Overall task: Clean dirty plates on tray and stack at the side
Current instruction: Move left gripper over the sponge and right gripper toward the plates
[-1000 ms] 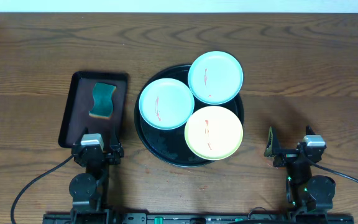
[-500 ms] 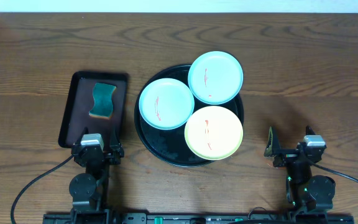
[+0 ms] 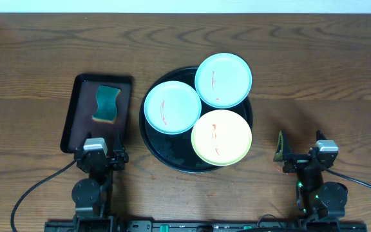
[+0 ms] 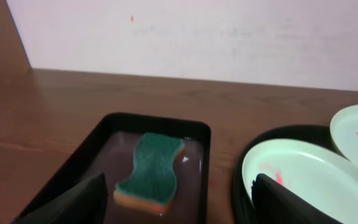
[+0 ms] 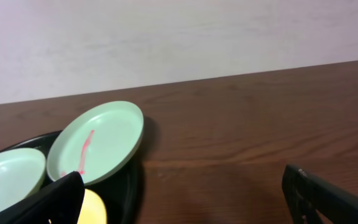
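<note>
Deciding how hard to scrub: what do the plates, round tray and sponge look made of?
Plates: likely plastic or melamine, matte pastel, thin rims. Round tray: probably black plastic or lacquer, with a glossy sheen. Sponge: green scouring layer over yellow foam.

Even, soft light fell from above. The overhead view was sharp; the table [image 3: 314,58] carried only a faint shadow to the right of the black tray [image 3: 172,158], whose gloss gave a dull sheen. Both wrist views were softer: the fingers [image 4: 79,200] of the left end effector [image 4: 179,202] and those of the right end effector [image 5: 185,202] were dark, blurred shapes, and the wall [image 4: 229,37] behind glowed pale.
</note>
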Robot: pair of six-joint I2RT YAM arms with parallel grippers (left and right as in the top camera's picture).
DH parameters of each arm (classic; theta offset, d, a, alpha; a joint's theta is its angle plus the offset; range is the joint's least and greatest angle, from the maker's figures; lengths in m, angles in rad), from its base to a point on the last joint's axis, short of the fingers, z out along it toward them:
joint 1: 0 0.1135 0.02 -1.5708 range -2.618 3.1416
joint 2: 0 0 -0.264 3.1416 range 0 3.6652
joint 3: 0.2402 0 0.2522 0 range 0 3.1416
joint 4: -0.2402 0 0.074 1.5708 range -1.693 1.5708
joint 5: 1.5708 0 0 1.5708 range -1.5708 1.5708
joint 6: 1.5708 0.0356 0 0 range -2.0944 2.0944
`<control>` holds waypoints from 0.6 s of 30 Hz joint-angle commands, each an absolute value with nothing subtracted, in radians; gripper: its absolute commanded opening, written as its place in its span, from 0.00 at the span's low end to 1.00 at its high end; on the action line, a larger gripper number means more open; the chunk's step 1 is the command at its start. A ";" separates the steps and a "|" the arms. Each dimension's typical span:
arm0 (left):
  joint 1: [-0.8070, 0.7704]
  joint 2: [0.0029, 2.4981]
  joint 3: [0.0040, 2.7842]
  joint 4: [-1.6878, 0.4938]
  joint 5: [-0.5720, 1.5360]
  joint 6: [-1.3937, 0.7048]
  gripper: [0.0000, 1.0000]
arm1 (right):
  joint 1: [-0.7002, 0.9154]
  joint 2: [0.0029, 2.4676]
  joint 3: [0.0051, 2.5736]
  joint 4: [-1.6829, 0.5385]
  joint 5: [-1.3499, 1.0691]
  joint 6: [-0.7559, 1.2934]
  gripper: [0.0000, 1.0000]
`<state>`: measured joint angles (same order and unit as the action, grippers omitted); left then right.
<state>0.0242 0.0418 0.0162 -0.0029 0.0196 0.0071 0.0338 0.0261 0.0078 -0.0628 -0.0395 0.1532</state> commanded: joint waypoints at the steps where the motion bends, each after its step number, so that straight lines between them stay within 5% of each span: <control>1: 0.021 0.126 0.118 0.000 0.012 -0.031 0.75 | 0.024 0.043 0.055 -0.062 -0.085 0.183 0.99; 8: 0.021 0.420 0.406 -0.075 0.019 -0.031 0.75 | 0.024 0.236 0.217 -0.067 -0.115 0.183 0.99; 18: 0.021 0.821 0.959 -0.543 0.019 -0.031 0.75 | 0.024 0.654 0.616 -0.242 -0.155 0.182 0.99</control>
